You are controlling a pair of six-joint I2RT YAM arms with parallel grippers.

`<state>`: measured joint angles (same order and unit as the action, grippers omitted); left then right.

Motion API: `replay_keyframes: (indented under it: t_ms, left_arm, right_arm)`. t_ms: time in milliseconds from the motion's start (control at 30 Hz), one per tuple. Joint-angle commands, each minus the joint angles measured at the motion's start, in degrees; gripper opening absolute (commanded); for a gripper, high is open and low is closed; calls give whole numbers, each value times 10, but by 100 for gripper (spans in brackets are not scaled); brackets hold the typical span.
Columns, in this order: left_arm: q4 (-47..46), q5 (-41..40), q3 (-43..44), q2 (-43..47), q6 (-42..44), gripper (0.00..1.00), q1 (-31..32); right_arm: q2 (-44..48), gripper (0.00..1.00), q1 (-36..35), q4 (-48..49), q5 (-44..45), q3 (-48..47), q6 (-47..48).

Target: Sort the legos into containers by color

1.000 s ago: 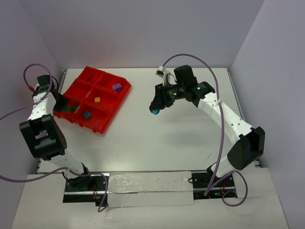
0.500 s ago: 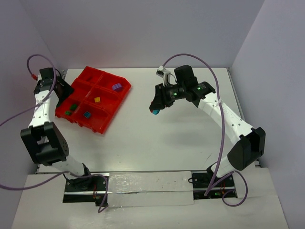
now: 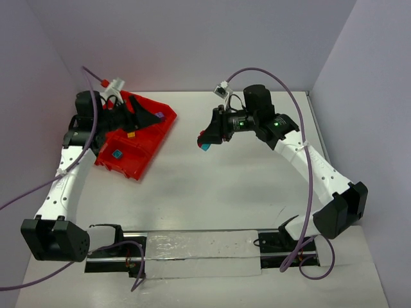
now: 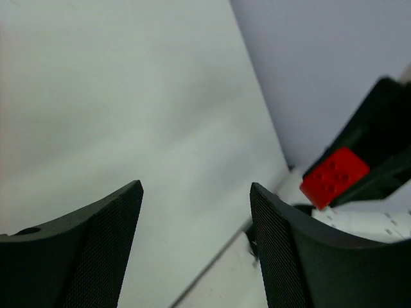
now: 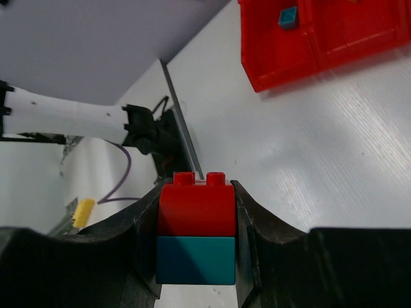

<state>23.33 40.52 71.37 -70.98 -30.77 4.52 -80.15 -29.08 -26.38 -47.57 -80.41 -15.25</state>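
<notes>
Your worktop [image 3: 212, 186] carries the red tray [image 3: 146, 146] at far left. Your left gripper [image 4: 194, 189] hangs over it, jaws apart and empty. Your right gripper [image 3: 207, 141] clamps a red-on-cyan brick pair [image 5: 196, 224], well right of the tray. One cyan brick [image 3: 117, 154] lies in a near compartment.

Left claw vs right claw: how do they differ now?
1. The left claw is open and empty; the right claw is shut on a red-over-cyan lego pair.
2. In the top view the left claw sits over the red tray; the right claw hangs over the table, to the right of the tray.
Shared: both have black fingers.
</notes>
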Motion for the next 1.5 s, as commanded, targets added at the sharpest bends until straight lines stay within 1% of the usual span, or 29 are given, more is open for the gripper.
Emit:
replay_keyframes:
  t_ms: [0, 33, 133, 200, 233, 300, 367, 433, 733, 933, 1233, 1467]
  left_arm:
    - [-122, 157, -38, 17, -61, 76, 32]
    - [-144, 157, -46, 20, -74, 76, 38]
    - [-219, 155, -78, 27, -128, 75, 50]
    - [-308, 148, -112, 35, -189, 75, 59]
    - [-349, 142, -129, 38, -219, 75, 63]
    - [-401, 126, -152, 48, -263, 75, 71]
    - [-429, 107, -161, 53, -283, 75, 83]
    - [-446, 98, -163, 54, -295, 75, 92]
    - [-530, 72, -167, 20, -340, 79, 133]
    - [-583, 47, -160, -2, -377, 83, 138]
    - [-623, 34, -147, -45, -398, 82, 152]
    - [-673, 26, -137, -67, -416, 82, 163]
  right_arm:
    - [-5, 0, 2, 126, -40, -30, -92]
    - [-6, 0, 2, 163, -34, -26, -126]
    - [0, 0, 1, 296, 24, 9, -248]
    - [13, 0, -1, 352, 115, 41, -313]
    - [16, 0, -3, 359, 144, 54, -327]
    - [27, 0, -5, 383, 213, 71, -361]
    - [33, 0, -7, 392, 266, 83, -381]
    - [29, 0, -8, 385, 287, 80, -383]
    - [9, 0, -28, 405, 299, 66, -391]
    - [2, 0, -39, 422, 300, 63, -388]
    - [0, 0, -41, 439, 282, 64, -390]
    - [-15, 0, -41, 454, 257, 57, -402]
